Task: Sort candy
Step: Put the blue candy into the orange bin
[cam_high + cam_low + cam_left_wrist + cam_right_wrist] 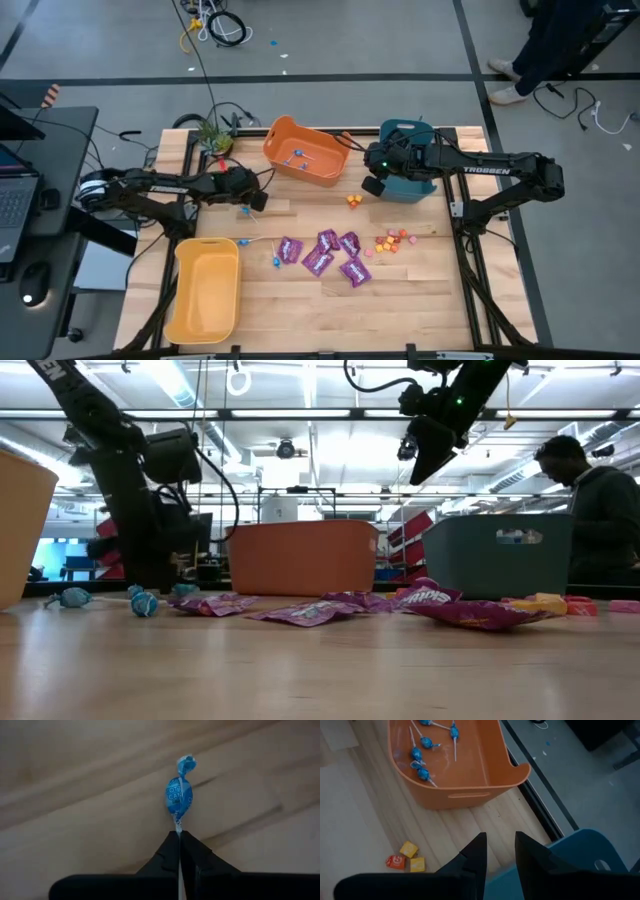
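Note:
My left gripper (179, 840) is over the table's left half (255, 197), in front of the orange bin (305, 150), shut on a blue-wrapped lollipop (179, 797). My right gripper (499, 845) hangs open and empty, high over the teal bin's (405, 172) left rim (430, 445). Several purple packets (325, 255) lie flat mid-table. Small orange and pink pieces lie right of them (392, 240) and near the teal bin (353, 202). Two loose lollipops (275, 262) (243, 242) rest on the wood. Several more lollipops (420, 757) lie inside the orange bin. My left gripper pinches the lollipop's thin white stick (178, 826) between its two fingertips, just below the wrapped head. The stick runs along the fingers, and the blue head points straight out beyond them over the wood. Whether the head rests on the table I cannot tell.
A yellow bin (205, 290) stands at the table's near left. A small plant (212, 135) and cables sit at the far left corner. A desk with a laptop (15, 195) is left of the table. A person (590, 510) stands beyond the right side.

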